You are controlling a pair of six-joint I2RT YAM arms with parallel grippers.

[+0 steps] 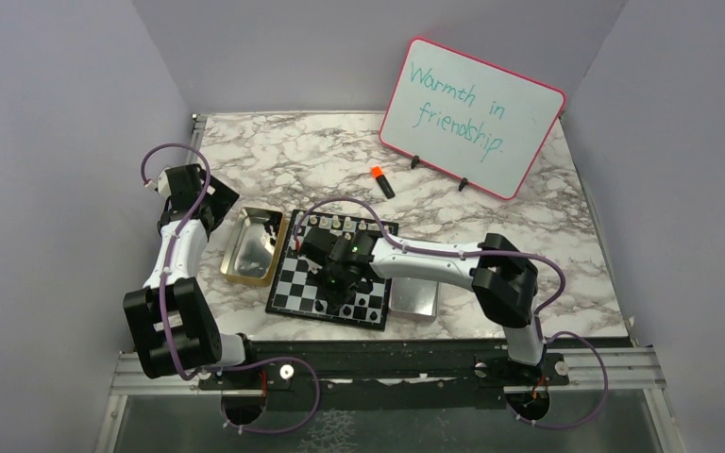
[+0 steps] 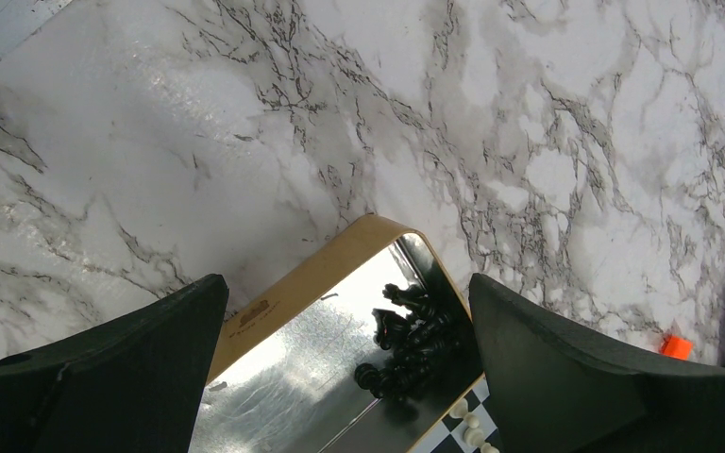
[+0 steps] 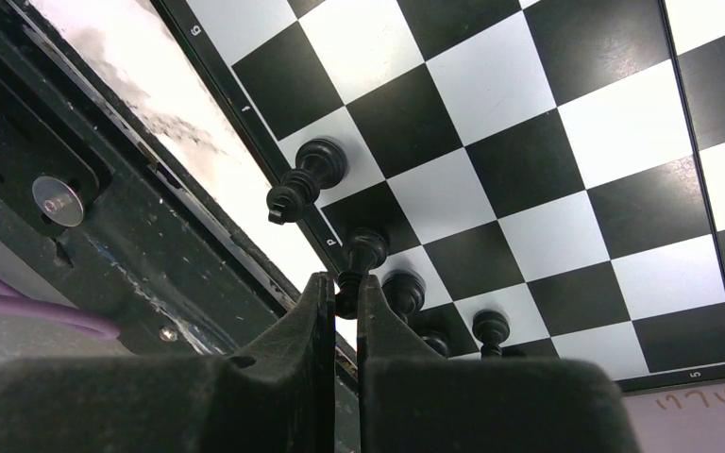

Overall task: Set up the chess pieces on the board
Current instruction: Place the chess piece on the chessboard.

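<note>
Right wrist view: the board (image 3: 547, 142), mid-table, carries a few black pieces (image 3: 403, 289) on its near edge, where the right gripper (image 3: 345, 283) clamps a black piece (image 3: 366, 247). White pieces (image 1: 340, 225) line the far edge. To the left, the gold tray (image 2: 311, 274) holds more under the spread left gripper (image 2: 347, 288). Setup appears well short of complete.

Blk pieces (image 3: 402, 291) tight beside R hand (image 3: 345, 283), prob.

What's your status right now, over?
Left jaws open near gold tray, black pieces inside. Right jaws shut on black piece at board edge. Neighbouring piece close.
</note>
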